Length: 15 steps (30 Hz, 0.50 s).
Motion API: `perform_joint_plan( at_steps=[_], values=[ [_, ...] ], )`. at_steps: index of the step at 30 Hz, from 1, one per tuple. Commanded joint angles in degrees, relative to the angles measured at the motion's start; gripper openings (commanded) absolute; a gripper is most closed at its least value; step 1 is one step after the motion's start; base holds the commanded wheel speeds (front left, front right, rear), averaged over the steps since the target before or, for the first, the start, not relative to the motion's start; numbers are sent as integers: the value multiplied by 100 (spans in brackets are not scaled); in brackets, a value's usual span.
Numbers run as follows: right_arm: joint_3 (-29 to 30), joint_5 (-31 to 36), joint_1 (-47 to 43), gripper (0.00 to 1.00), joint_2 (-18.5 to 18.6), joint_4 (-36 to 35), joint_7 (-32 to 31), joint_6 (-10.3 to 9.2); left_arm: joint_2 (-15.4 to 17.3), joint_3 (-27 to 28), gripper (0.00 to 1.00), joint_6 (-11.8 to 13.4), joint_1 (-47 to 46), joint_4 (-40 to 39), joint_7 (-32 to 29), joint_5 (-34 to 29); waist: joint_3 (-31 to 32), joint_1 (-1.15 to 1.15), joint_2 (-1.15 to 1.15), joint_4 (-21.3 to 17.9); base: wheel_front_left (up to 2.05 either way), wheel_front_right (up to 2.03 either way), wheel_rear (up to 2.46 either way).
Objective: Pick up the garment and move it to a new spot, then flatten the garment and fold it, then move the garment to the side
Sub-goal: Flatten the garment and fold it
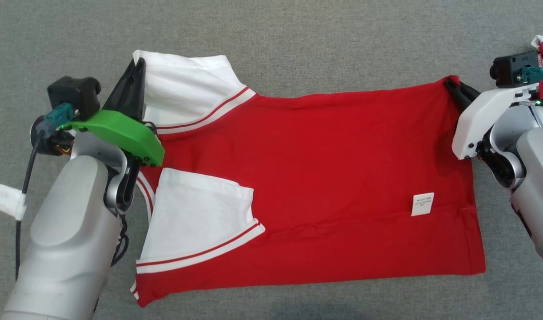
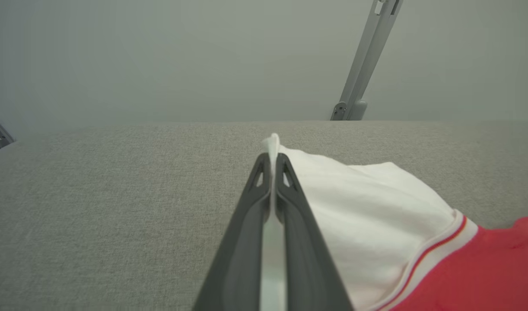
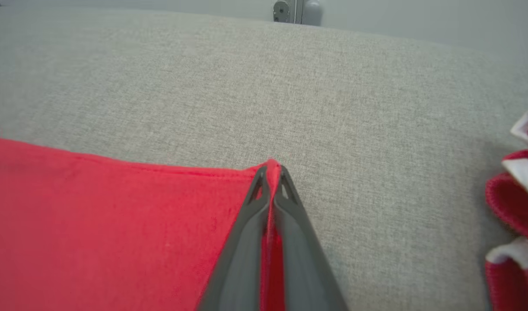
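Nearest the lens, at 7 o'clock in the head view: pale left forearm [image 1: 62,231], leading up to the left gripper [image 1: 139,64], pinched shut on the far white sleeve [image 1: 187,89] of the garment [image 1: 333,169] at 10 o'clock. Same pinch in the left wrist view [image 2: 272,157], white cloth squeezed between both fingers. At 2 o'clock, right gripper [image 1: 451,83] likewise clamped, on the garment's far red corner.

Across the middle of the grey surface [image 1: 298,40]: red body spread flat, near sleeve [image 1: 200,213] laid inward over it at 7 o'clock, label [image 1: 422,204] at 4 o'clock. At 3 o'clock, past the right gripper, other red-and-white clothes [image 3: 514,194].

Judging by that: relocation and flattening apparently done, fold begun with one sleeve tucked. Left to do: probably far edge over to near edge, then the shift aside.
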<state>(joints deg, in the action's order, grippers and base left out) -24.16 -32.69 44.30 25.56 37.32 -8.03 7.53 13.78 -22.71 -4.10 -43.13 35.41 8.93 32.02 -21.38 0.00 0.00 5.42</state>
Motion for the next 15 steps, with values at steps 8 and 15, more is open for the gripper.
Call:
perform_joint_plan(
  at_steps=[8, 15],
  values=[
    [-21, -525, -1092, 0, 259, -1038, 692, -7, 326, 213, 0, 341, 1582, -1633, 185, 251, 411, 0, 0, -127, 0, 0, 0],
    [398, -515, -2120, 0, 211, -1780, 911, -7, 509, 287, 0, 944, 3209, -3344, 20, 372, 682, 0, 0, -169, 0, 0, 0]
  ],
)
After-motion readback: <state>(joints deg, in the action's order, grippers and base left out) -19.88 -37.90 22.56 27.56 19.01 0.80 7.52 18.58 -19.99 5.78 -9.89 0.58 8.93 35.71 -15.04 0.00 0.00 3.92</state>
